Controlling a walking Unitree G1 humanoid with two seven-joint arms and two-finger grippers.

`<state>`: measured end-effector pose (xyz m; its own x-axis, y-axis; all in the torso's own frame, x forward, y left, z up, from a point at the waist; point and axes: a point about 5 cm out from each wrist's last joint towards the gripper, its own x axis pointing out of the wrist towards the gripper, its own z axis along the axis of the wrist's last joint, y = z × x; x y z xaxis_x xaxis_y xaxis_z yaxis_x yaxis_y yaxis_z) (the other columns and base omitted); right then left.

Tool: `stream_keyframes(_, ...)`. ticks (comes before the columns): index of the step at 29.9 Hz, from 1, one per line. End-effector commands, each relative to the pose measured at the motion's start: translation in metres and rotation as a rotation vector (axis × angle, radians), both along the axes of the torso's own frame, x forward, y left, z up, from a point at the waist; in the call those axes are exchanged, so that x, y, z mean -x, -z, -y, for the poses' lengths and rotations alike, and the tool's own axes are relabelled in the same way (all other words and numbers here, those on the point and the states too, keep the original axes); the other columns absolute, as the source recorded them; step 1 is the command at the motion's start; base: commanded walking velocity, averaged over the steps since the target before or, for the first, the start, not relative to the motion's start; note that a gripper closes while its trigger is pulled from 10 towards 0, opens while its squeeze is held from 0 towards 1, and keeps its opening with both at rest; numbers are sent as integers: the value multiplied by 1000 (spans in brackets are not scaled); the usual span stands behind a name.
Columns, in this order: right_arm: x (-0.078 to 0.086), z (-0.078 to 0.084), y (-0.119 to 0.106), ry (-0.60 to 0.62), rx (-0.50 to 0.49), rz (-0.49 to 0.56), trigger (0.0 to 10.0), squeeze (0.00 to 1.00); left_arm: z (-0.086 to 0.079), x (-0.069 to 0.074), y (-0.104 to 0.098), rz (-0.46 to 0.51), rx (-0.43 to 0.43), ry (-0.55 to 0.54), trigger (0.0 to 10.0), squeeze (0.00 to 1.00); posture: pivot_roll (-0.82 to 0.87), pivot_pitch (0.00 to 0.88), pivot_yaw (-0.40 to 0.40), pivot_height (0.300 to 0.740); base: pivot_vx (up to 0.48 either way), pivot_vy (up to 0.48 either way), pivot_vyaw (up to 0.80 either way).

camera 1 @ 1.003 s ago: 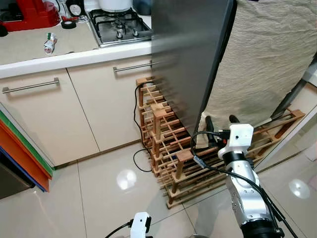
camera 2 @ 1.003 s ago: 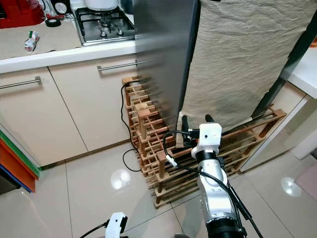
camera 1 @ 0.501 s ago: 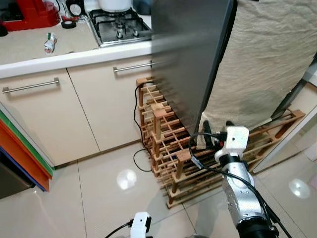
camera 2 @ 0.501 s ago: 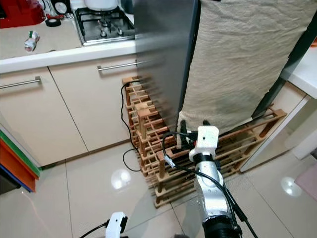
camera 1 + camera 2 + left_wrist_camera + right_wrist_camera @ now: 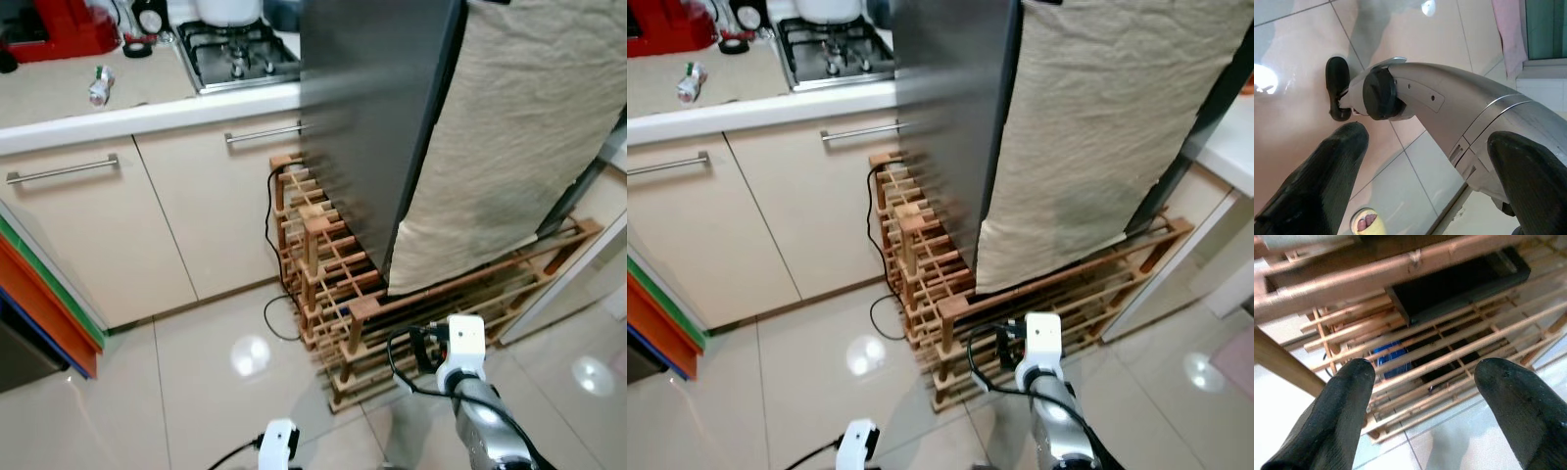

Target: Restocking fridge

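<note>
The fridge (image 5: 377, 108) stands beside the kitchen counter (image 5: 59, 103), its dark steel side facing the room and a beige cloth (image 5: 509, 127) draped over its front. Door state cannot be told from here. A wooden rack (image 5: 328, 279) of slats sits on the tiled floor (image 5: 196, 392) against the fridge's foot and runs along under the cloth. A black cable (image 5: 269, 245) trails down between the rack and the cream cabinets (image 5: 98, 225).

Right tool (image 5: 1422, 396): low, just in front of the rack's bottom tier, two black fingers (image 5: 1347, 406) spread wide with nothing between them. Through the slats, a blue item (image 5: 1392, 360) and a flat black piece (image 5: 1459, 284) lie inside the rack. The silver arm and its white wrist block (image 5: 462, 338) are near the floor.

Left tool (image 5: 1425, 181): hanging low, fingers apart, empty, pointing at floor tiles and the robot's own silver leg (image 5: 1449, 112).

On the counter: a gas hob (image 5: 235, 54), a red appliance (image 5: 54, 24), a small crumpled wrapper (image 5: 98, 86).
</note>
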<state>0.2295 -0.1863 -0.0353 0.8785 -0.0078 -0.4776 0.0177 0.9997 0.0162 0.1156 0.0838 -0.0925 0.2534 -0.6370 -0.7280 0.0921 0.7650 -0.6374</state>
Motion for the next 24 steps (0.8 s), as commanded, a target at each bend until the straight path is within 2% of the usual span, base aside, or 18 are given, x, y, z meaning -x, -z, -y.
stream_keyframes(1,-7,-1,-7,-1,1,37,10000,0,-46,-212,-157,1014,-355,-250,10000,0,-47,0,-34,732,0,0,0)
stream_keyframes(24,-7,-1,-7,-1,1,37,10000,0,-46,-212,-157,1014,-355,-250,10000,0,-47,0,-34,732,0,0,0)
